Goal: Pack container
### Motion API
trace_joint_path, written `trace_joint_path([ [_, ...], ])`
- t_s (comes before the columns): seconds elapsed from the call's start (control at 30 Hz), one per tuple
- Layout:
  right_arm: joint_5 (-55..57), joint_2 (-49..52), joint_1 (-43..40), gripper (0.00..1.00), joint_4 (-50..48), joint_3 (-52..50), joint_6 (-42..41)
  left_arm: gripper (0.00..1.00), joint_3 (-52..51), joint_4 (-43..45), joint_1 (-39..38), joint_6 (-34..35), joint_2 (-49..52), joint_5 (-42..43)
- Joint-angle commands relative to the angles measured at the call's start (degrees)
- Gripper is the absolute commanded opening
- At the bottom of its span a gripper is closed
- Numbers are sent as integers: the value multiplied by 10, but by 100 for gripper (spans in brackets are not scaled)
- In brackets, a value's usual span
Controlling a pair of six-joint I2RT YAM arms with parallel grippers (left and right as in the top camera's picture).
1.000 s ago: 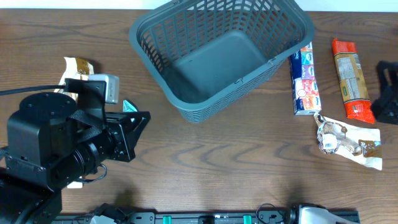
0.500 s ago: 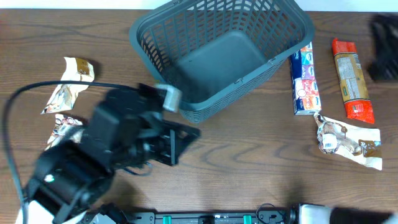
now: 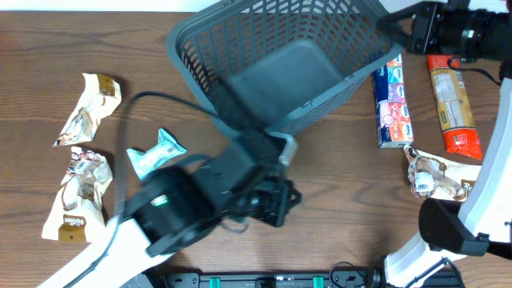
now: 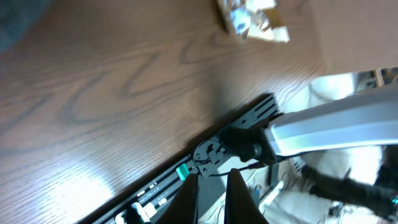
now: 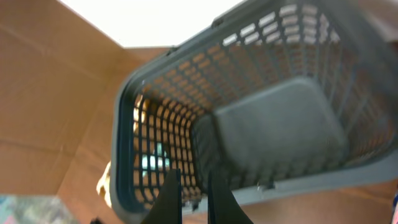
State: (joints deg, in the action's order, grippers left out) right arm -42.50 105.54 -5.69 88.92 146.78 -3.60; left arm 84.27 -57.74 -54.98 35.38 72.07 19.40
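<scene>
The container [image 3: 240, 28] is a large dark grey-green lattice basket at the top centre, tilted and empty; the right wrist view shows its inside [image 5: 267, 124]. My left gripper [image 3: 282, 200] hovers over bare wood just in front of the basket, fingers close together and empty [image 4: 211, 177], pointing at the table's front edge. My right gripper [image 3: 394, 24] is by the basket's far right corner, fingers close together and empty [image 5: 194, 174]. Snack packets lie on both sides of the basket.
Right of the basket lie a blue-white packet [image 3: 390, 100], an orange packet [image 3: 450, 100] and a crumpled white wrapper [image 3: 444, 180] [image 4: 252, 18]. On the left lie a tan wrapper [image 3: 92, 108], a teal packet [image 3: 156, 152] and a brown wrapper [image 3: 76, 196]. The right arm's white base [image 3: 448, 232] stands at the front right.
My left arm has swung from the left side to the centre front, uncovering the teal packet. My right arm has come in from the right edge to the basket's far right corner.
</scene>
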Motion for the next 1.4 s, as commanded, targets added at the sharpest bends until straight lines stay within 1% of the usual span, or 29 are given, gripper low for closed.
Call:
trace_joint_path([
  [0.0,-23,5,-7,1,23,5,56,6,2,16,-10,-5,35,-8],
  [0.17,29,5,-7,1,64,5,73,6,2,51,-10,-41,76,-9],
  [0.27,37,5,-7,1,84,5,116,6,2,70,-7,-85,91,-23],
  [0.3,40,4,-7,1,83,5,125,6,2,71,-7,-99,93,-36],
  [0.37,44,2,-5,1,84,5,172,6,2,70,-7,-131,95,-71],
  [0.43,58,2,-3,1,84,5,206,6,2,68,-7,-155,95,-86],
  [0.53,107,3,-2,1,83,3,215,6,2,66,-7,-170,96,-86],
  [0.7,132,5,-3,1,81,-24,221,6,2,60,-7,-171,96,-103],
  [0.97,140,16,-2,1,33,-88,214,6,2,45,-7,-171,96,-95],
  [1.03,140,30,0,1,36,-89,211,6,2,42,-7,-171,96,-94],
  [1.17,155,60,10,1,32,-88,181,6,2,39,-8,-162,96,-82],
  [1.27,156,83,21,1,32,-88,184,6,2,37,-8,-160,96,-63],
  [1.37,156,101,30,1,30,-88,185,6,2,33,-8,-160,96,-64],
])
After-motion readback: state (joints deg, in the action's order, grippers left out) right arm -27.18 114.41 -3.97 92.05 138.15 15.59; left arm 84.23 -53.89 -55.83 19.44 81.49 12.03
